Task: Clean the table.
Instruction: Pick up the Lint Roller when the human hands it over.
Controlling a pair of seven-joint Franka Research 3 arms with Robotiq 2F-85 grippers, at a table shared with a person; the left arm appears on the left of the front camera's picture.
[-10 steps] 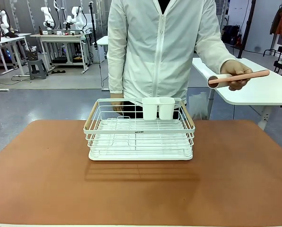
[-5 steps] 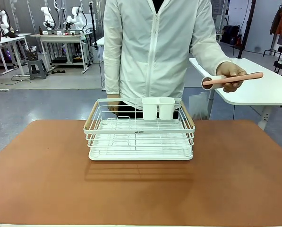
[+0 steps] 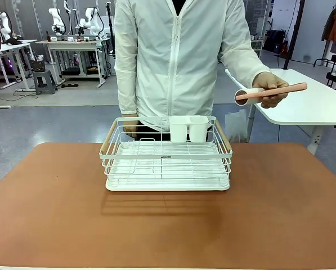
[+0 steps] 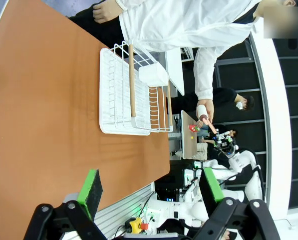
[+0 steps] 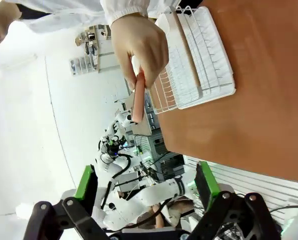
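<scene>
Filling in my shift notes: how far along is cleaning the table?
Done: nothing visible yet; the white dish rack stands on the table. In hand: a person's hand holds out a pink-handled roller past the table's far right side; the robot's left hand and right hand are open and empty. Left: likely taking the roller and the whole cleaning.

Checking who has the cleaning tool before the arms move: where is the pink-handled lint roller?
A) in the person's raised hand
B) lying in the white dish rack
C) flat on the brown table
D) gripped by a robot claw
A: the lint roller sits in the person's hand, held out in the air to one side, apart from the dish rack and off the brown table.
</scene>
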